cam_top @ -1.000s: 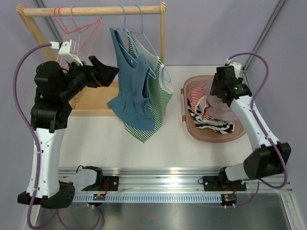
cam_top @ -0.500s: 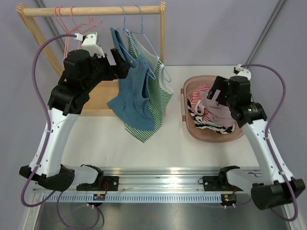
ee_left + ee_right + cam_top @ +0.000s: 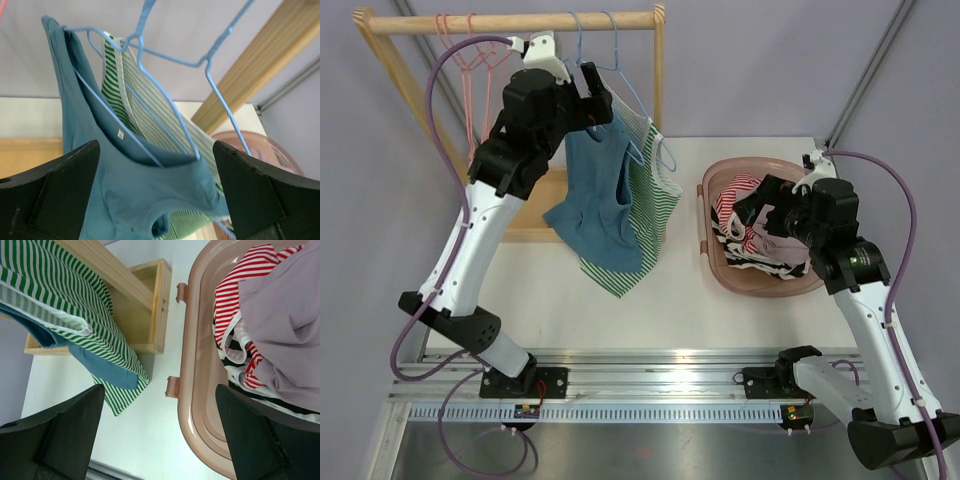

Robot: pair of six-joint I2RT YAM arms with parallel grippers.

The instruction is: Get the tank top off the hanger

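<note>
A blue tank top (image 3: pixel 595 205) hangs on a blue wire hanger (image 3: pixel 582 40) from the wooden rail (image 3: pixel 520 22). A green-striped tank top (image 3: pixel 650 195) hangs right behind it on a second blue hanger. My left gripper (image 3: pixel 600 100) is open and empty, high up next to the blue top's shoulder. In the left wrist view the blue top (image 3: pixel 75 115) and its hanger (image 3: pixel 170 57) sit between my open fingers (image 3: pixel 50 195), not touching them. My right gripper (image 3: pixel 745 210) is open and empty over the left side of the pink basket (image 3: pixel 710 250).
The basket holds several garments, a red-striped one (image 3: pixel 235 295) and a lilac one (image 3: pixel 285 315) among them. Pink hangers (image 3: pixel 470 70) hang at the rail's left end. The rack's wooden base (image 3: pixel 145 305) lies on the white table (image 3: pixel 670 310) behind the tops.
My left arm has swung up and right, from the left of the rack to the blue top's shoulder. My right arm has shifted nearer over the basket. Both stay open.
</note>
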